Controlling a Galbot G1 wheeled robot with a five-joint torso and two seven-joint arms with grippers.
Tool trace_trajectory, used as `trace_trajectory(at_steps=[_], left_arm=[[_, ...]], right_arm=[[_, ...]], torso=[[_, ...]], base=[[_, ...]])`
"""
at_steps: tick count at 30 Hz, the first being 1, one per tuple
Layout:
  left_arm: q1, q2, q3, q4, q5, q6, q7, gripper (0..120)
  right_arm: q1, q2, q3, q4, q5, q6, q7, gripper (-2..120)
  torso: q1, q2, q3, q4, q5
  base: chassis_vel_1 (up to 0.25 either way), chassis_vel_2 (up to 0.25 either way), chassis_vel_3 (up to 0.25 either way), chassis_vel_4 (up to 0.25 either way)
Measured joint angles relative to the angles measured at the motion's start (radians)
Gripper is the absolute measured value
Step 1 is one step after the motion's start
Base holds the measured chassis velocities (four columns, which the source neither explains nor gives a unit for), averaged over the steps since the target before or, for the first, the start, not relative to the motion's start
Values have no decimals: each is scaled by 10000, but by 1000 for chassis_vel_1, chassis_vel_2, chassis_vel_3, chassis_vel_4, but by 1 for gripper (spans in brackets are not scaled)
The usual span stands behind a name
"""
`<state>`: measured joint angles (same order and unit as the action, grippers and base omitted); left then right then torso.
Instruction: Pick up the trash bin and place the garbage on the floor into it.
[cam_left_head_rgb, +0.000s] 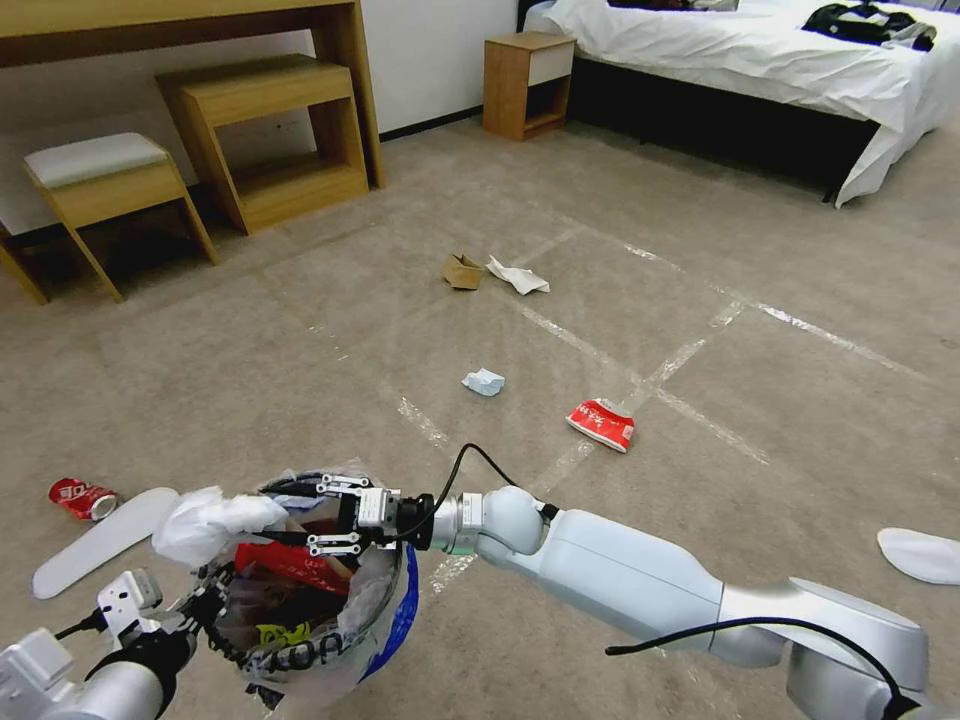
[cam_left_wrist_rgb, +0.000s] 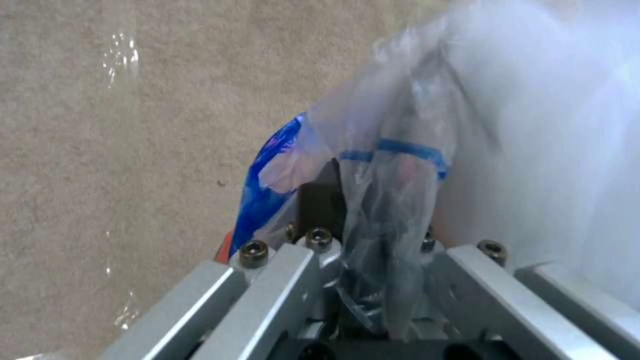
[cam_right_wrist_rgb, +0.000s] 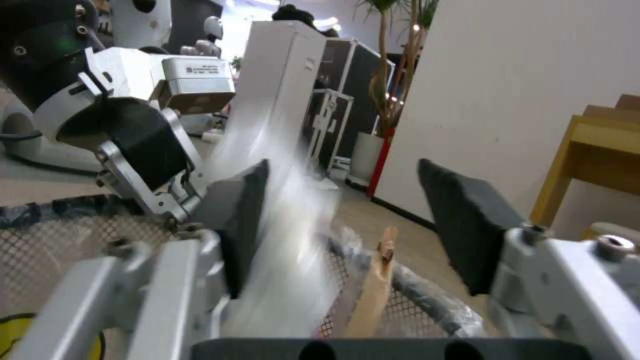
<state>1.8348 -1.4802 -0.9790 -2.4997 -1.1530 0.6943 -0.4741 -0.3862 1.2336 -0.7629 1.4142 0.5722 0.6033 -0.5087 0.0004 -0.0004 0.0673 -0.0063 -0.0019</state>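
I hold the small round black mesh trash bin with its black wire rim and clear blue-handled bag liner (cam_left_head_rgb: 300, 600) up off the beige taped carpet floor (cam_left_head_rgb: 300, 330); my left gripper (cam_left_head_rgb: 205, 605) has its jaws pinching rim and bag at the near-left edge. My right gripper (cam_left_head_rgb: 330, 515) hangs over the bin mouth, jaws spread, a white plastic bag dropping between them. The bin looks light but floppy at the liner, so the stiff rim is the hold. Remaining garbage, crumpled pale-blue paper (cam_left_head_rgb: 484, 381) and a red wrapper (cam_left_head_rgb: 601, 424), looks featherlight and crushable; pinch at the raised folds.
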Motion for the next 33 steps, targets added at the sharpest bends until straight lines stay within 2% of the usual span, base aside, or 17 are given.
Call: trace_trajectory(at_steps=[1,3,5,7,10,20,27,33], left_arm=[[0,0,0,0,0,0,0,0],[-34,31,-32,-3,-91,0,-49,0],[-40,45,-41,-3,-115,0,-61,0],[-56,71,-72,-3,-187,0,-81,0],[-85,97,-121,11,-260,0,-115,0],[-207,198,-323,129,-608,-1,-303,0],[-219,212,-466,149,-714,23,-325,0],[-150,344,-742,169,-915,32,-325,0]], right_arm=[[0,0,0,0,0,0,0,65],[144,0,-39,1,29,0,19,77],[192,0,-52,3,46,0,21,80],[288,-17,-92,31,99,4,34,92],[380,-50,-113,61,135,28,40,98],[791,-284,-104,339,322,77,69,100],[1455,-551,708,788,720,45,237,100],[2240,-1167,1790,1060,1369,-95,1040,100]], torso=[[0,0,0,0,0],[0,-1,0,0,0],[0,-1,0,0,0],[0,0,0,0,0],[0,-1,0,0,0],[0,-1,0,0,0],[0,0,0,2,0],[1,-1,0,-1,1]], base=[[0,0,0,0],[0,0,0,0],[0,0,0,0],[0,0,0,0],[0,0,0,0],[0,0,0,0],[0,0,0,0],[0,0,0,0]])
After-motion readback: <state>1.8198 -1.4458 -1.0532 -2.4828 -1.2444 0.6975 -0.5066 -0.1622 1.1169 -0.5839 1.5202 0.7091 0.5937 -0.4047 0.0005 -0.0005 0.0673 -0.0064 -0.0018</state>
